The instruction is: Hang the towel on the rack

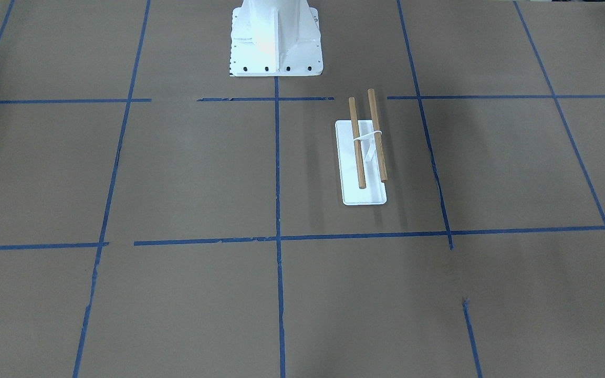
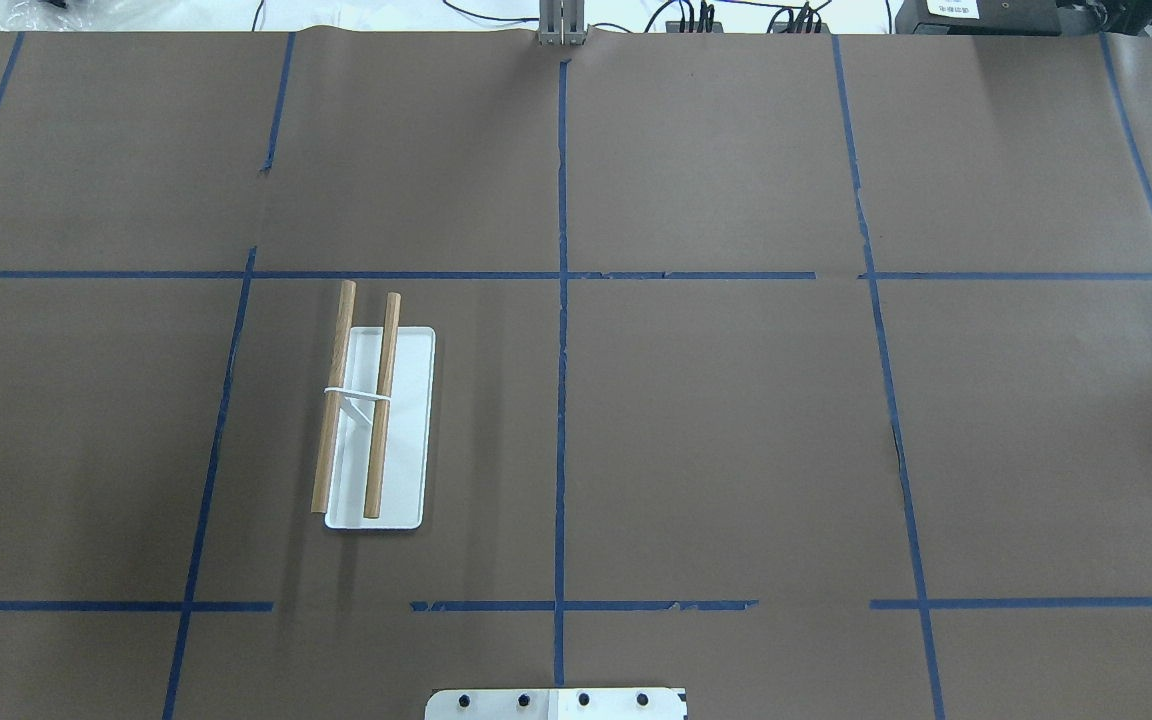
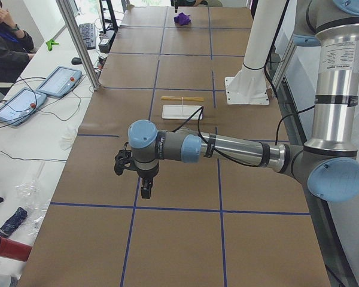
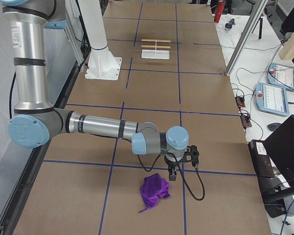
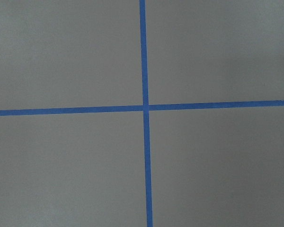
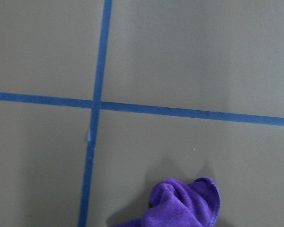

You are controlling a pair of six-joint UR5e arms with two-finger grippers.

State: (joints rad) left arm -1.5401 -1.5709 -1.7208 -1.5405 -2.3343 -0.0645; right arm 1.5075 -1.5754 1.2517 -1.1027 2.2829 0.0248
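Note:
The rack stands bare on the brown table, with two wooden dowels over a white base plate. It also shows in the exterior left view and the exterior right view. The purple towel lies crumpled on the table at the robot's right end, far from the rack. It shows small in the exterior left view and at the bottom of the right wrist view. My right gripper hangs just above and beside the towel. My left gripper hangs over bare table. I cannot tell whether either is open or shut.
The white bolted pedestal stands at the robot's side of the table, and shows in the overhead view. Blue tape lines grid the table. Tablets, cables and an operator are beyond the far edge.

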